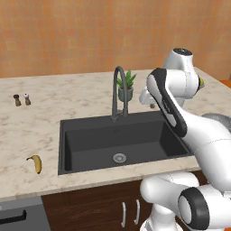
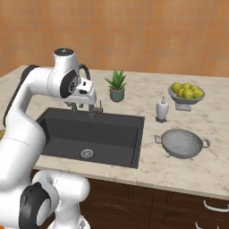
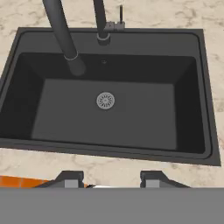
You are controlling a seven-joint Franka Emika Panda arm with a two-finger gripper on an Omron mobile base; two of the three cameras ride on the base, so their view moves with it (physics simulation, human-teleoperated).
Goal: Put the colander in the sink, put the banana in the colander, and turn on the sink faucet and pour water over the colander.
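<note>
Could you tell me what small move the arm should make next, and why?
Probably swing the pincer, which holds nothing above the sink, right toward the colander. The colander sits on the counter right of the basin, the banana lies on the left counter, and the colander must go in first.

open sink (image 3: pixel 109 118) beneath faucet (image 3: pixel 61 30)

Orange wall (image 1: pixel 67 36), marble counter (image 1: pixel 67 97), dark cabinets (image 2: pixel 134 201).
</note>
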